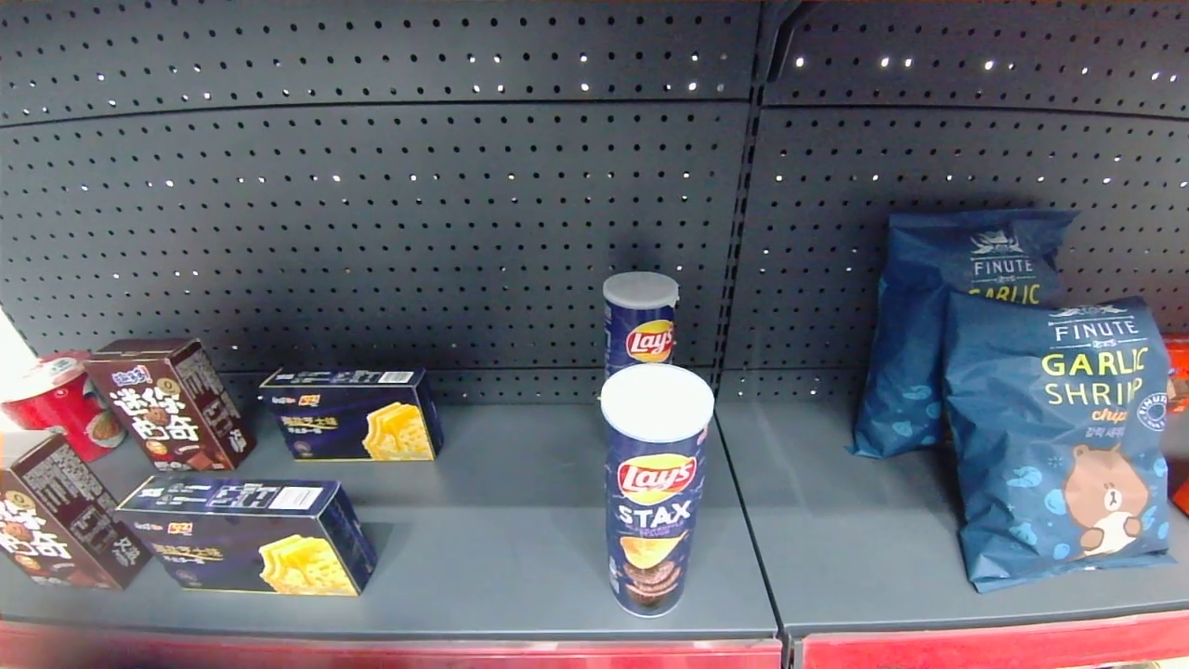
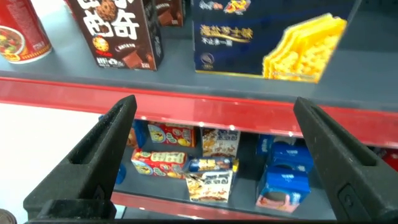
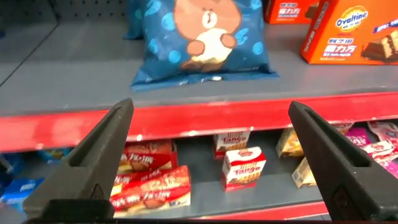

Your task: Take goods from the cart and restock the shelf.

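Currently two chip cans stand upright on the shelf (image 1: 520, 530), the front can (image 1: 655, 492) near the edge and the rear can (image 1: 639, 321) just behind it by the back wall. Blue boxes (image 1: 251, 537) and brown boxes (image 1: 170, 401) are to their left, and two bags (image 1: 1054, 437) lean to their right. The left gripper (image 2: 214, 102) and the right gripper (image 3: 211, 106) are both wide open and hold nothing, each before the shelf's red edge.

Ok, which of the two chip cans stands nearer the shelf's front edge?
The white-lidded can, close to the red front lip; the grey-lidded can stands directly behind it, near the perforated back panel.
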